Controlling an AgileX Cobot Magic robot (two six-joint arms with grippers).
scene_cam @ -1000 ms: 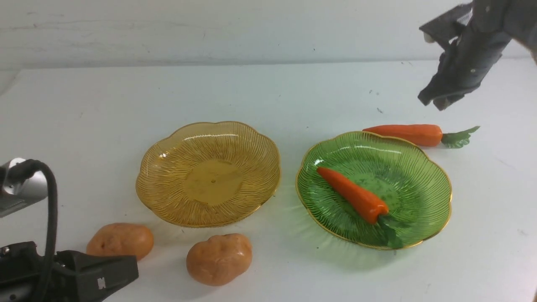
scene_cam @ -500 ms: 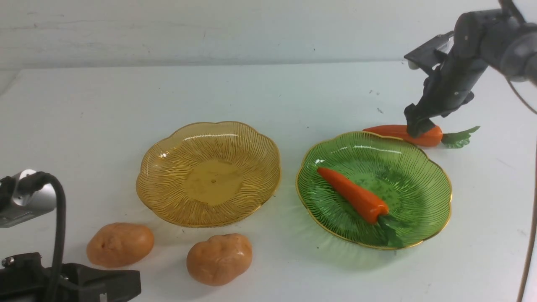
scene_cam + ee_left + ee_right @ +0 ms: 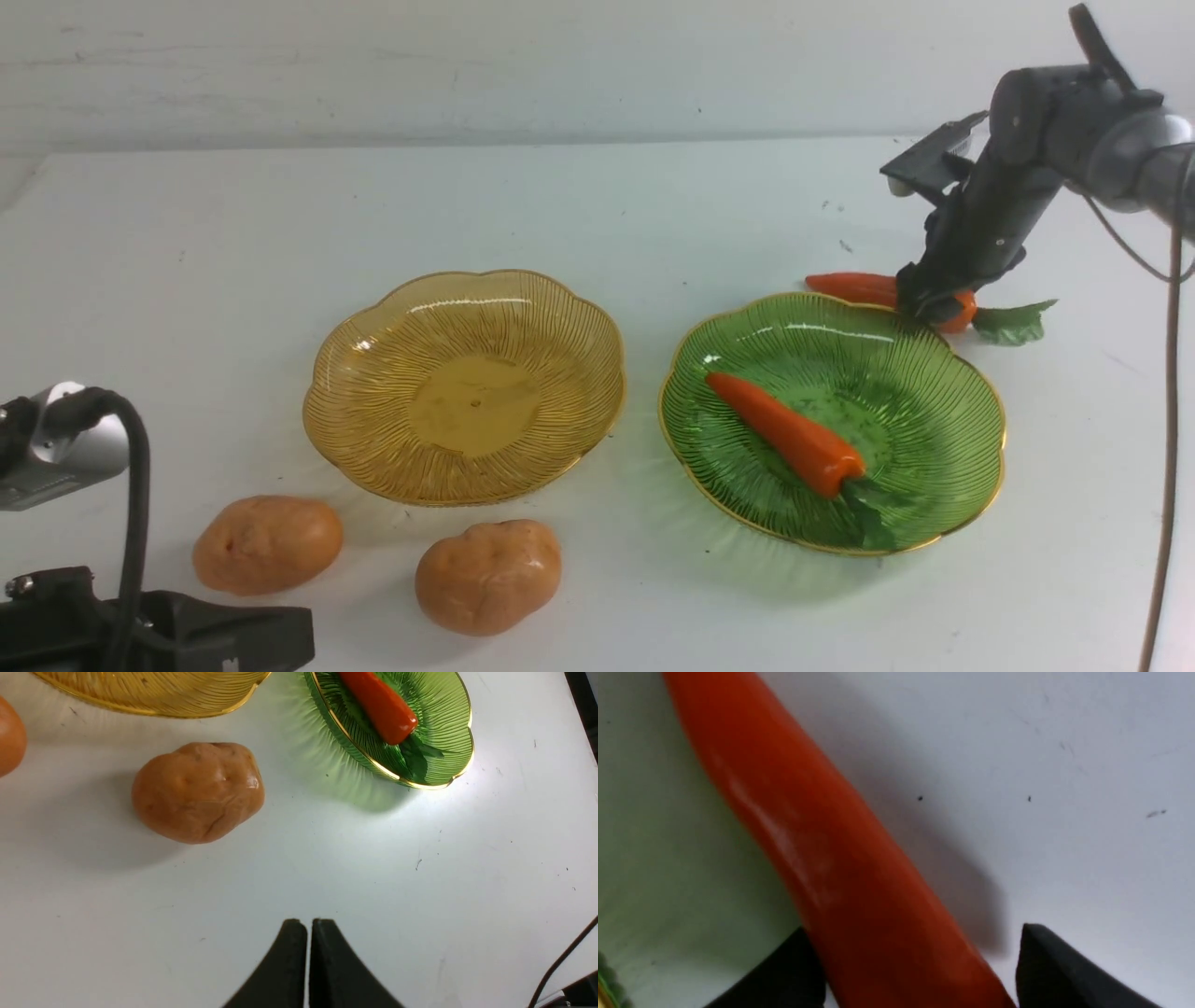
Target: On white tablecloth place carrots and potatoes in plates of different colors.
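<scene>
On the white tablecloth (image 3: 597, 215), an amber plate (image 3: 467, 383) stands empty. A green plate (image 3: 934, 411) holds one carrot (image 3: 784, 434). The second carrot (image 3: 854, 287) lies on the cloth just behind the green plate. My right gripper (image 3: 934, 303) is down over its thick end, jaws open astride it. In the right wrist view the carrot (image 3: 831, 858) lies between the fingers: one touches it, the other stands a little clear. Two potatoes (image 3: 268, 544) (image 3: 488, 576) lie in front of the amber plate. My left gripper (image 3: 308, 926) is shut and empty, near the front potato (image 3: 198, 791).
The left arm's black body and cable (image 3: 131, 523) fill the front left corner. A thin cable (image 3: 1167, 392) hangs along the right edge. A pale wall runs behind the table's far edge (image 3: 467, 140).
My right gripper has come down and leftwards from high at the back right onto the rear carrot. That carrot has shifted slightly, its leafy end lower. The left arm has sunk a little.
</scene>
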